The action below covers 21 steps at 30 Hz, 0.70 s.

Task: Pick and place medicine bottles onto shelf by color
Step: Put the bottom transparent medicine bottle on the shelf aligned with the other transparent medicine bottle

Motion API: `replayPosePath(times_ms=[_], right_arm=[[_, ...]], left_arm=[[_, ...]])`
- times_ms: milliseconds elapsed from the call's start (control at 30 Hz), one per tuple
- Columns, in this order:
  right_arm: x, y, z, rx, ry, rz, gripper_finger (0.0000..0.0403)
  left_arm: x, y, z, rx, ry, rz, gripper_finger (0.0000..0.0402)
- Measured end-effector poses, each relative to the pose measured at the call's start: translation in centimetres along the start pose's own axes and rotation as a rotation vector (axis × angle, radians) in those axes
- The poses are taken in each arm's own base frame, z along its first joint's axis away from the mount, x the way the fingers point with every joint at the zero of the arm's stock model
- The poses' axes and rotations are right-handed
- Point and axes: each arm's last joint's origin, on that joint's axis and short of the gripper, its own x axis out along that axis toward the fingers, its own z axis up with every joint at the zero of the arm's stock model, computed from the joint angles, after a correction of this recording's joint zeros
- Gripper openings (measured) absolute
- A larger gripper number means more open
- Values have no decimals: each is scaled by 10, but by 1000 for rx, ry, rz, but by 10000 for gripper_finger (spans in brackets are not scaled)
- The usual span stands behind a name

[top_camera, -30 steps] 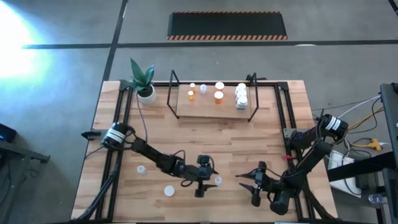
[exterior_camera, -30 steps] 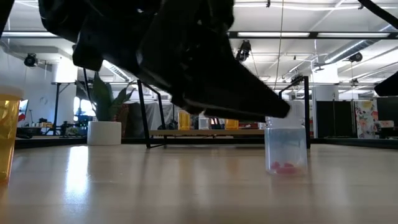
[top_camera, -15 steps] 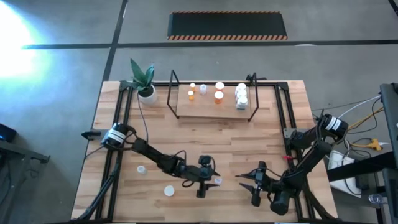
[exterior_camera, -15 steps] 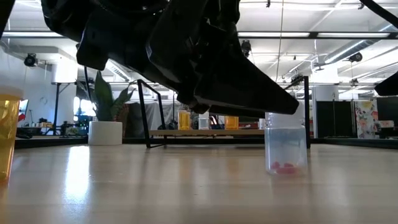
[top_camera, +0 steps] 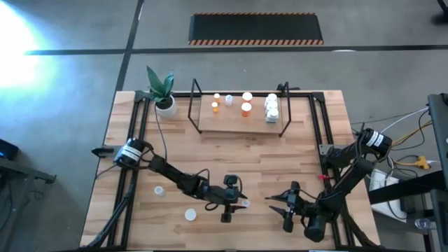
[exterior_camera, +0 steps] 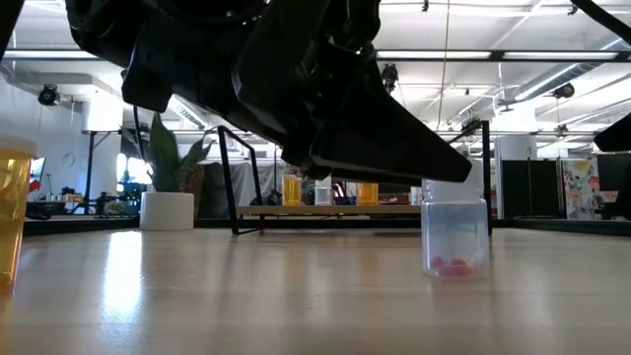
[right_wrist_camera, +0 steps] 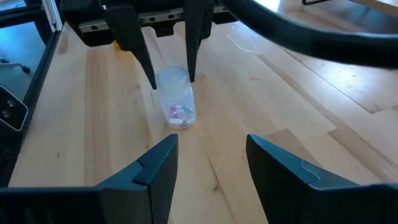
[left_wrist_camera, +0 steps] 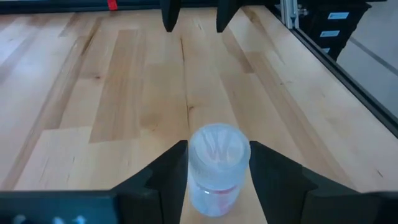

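Grasp step: left hand (left_wrist_camera: 212,163) had its fingers spread either side of a clear bottle (left_wrist_camera: 216,168) standing upright on the desk (left_wrist_camera: 124,93), pads close to its walls, but contact couldn't be confirmed. Next move, as I judge it, called for a full pinch, a straight lift, then a carry to the shelf (top_camera: 238,119) well ahead of that hand, beside the bottles already grouped there. Right hand (right_wrist_camera: 205,155) waited spread, facing the same bottle from just beyond it, so likely the only obstacle; two loose bottles (top_camera: 190,214) sat behind the left hand.
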Motion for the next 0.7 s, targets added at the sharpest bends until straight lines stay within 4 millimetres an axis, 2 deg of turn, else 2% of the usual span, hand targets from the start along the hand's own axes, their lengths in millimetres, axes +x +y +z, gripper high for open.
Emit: replayPosePath(times_ms=[200, 500, 700], right_arm=[[0, 0, 0, 0, 0, 0, 180], [0, 0, 0, 0, 0, 0, 180], [0, 0, 0, 0, 0, 0, 180]], left_arm=[[0, 0, 1, 0, 0, -17, 152], [1, 3, 1, -3, 1, -21, 191], [1, 4, 2, 17, -6, -10, 197]])
